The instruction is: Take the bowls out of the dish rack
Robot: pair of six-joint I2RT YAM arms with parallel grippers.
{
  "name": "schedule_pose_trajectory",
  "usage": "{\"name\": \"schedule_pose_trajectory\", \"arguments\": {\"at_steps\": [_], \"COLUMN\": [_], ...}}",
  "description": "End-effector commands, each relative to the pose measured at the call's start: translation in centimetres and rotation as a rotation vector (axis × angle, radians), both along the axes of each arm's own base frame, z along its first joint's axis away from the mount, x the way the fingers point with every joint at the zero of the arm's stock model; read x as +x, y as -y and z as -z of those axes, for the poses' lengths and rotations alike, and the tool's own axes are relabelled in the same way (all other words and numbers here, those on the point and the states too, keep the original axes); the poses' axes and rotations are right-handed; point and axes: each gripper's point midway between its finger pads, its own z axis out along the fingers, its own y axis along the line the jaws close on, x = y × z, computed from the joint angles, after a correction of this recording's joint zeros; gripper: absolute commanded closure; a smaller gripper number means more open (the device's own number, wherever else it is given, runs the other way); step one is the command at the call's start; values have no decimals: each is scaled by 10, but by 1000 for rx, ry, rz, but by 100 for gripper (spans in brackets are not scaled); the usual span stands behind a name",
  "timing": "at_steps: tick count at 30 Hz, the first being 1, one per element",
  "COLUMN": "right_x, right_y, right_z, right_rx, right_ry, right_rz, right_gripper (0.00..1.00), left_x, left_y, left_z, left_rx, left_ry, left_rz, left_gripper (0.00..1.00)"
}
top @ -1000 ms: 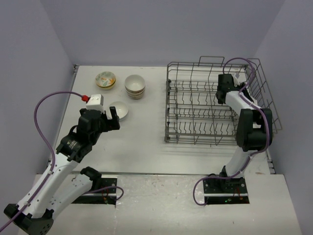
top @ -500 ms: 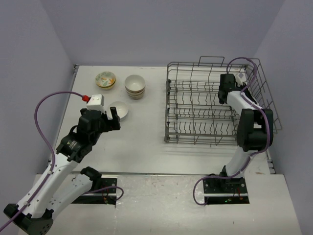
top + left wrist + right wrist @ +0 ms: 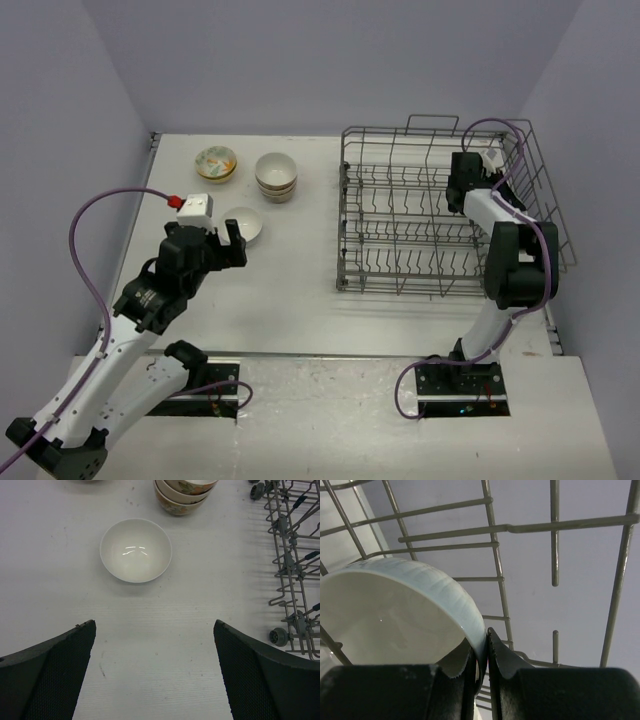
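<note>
My right gripper (image 3: 486,652) is shut on the rim of a plain white bowl (image 3: 395,615) inside the grey wire dish rack (image 3: 400,215), near its far right corner (image 3: 466,172). My left gripper (image 3: 155,645) is open and empty above the table, just short of a lone white bowl (image 3: 135,550), which also shows in the top view (image 3: 243,226). A stack of cream bowls with orange marks (image 3: 276,176) and a floral bowl (image 3: 216,163) stand on the far left of the table. The stack's lower bowls show in the left wrist view (image 3: 184,492).
The rack's wires (image 3: 495,555) and upright tines (image 3: 555,535) surround the held bowl closely. The rack's left edge with small wheels (image 3: 295,555) lies to the right of my left gripper. Purple walls enclose the table on three sides.
My right gripper has shifted slightly toward the rack's far right corner with the bowl. The left arm and the bowls on the table have not moved.
</note>
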Motion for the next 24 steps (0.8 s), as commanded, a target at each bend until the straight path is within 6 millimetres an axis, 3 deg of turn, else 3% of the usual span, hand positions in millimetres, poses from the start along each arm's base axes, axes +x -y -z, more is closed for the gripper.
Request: {"name": "schedule_pose_trajectory", "arguments": {"at_steps": [1,14,24], "right_x": [13,23,29], "right_y": [-3,0,-23], "right_z": [-38,-72,-140], "right_rx": [-39,-119,-171], "right_ry": [168,217,357], "right_rz": [-13,-34,-83], "right_gripper": [100,100,100], "left_x": [2,1,1], "left_y": [4,4,1], "left_z": [-15,-15,-16], "left_rx": [-23,-24,-20], "left_ry": [43,44,47], "left_rz": [11,15,-3], "left_gripper": [0,0,0]}}
